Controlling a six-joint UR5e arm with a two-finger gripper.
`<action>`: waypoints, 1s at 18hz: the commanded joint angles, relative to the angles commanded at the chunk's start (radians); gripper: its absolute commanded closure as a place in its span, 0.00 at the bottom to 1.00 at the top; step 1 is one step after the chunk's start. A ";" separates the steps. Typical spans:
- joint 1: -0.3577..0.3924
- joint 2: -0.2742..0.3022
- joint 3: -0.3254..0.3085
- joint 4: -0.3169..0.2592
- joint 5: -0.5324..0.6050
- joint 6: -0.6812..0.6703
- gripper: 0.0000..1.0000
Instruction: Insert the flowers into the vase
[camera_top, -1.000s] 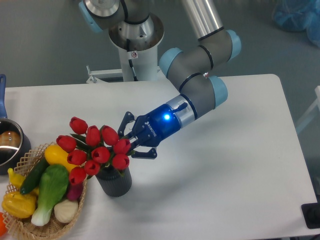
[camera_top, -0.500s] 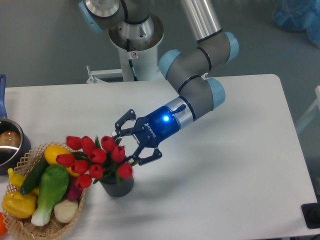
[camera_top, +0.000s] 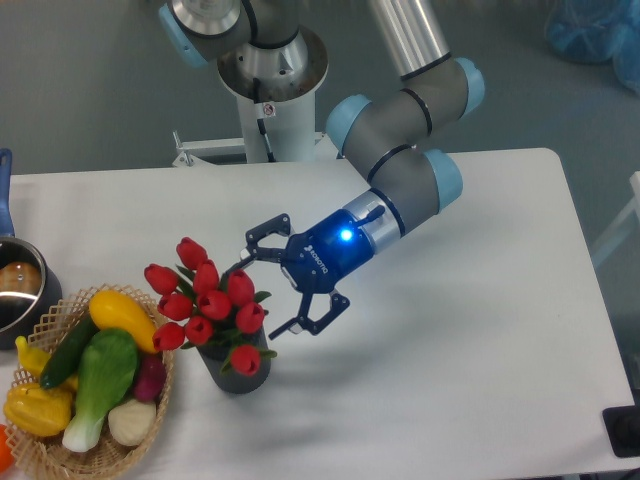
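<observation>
The end effector (camera_top: 273, 288) has let go: its fingers now stand wide, drawn back just right of the flowers (camera_top: 208, 305). The bunch has dropped upright into the vase (camera_top: 232, 371) near the basket (camera_top: 60, 445), so the insertion looks done

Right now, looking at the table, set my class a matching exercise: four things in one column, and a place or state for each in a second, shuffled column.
Things:
1. tulips
2. gripper
3. wicker basket
4. metal pot

Places or states:
A. at the table's left edge, blue handle
B. open, just right of the blooms
C. standing in the dark grey vase
D. front left corner, filled with vegetables

Pairs: 1-C, 2-B, 3-D, 4-A
</observation>
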 joint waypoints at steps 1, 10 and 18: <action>0.008 0.005 0.002 0.000 0.002 -0.003 0.00; 0.080 0.046 0.044 -0.003 0.144 -0.040 0.00; 0.089 0.091 0.143 -0.002 0.671 -0.069 0.00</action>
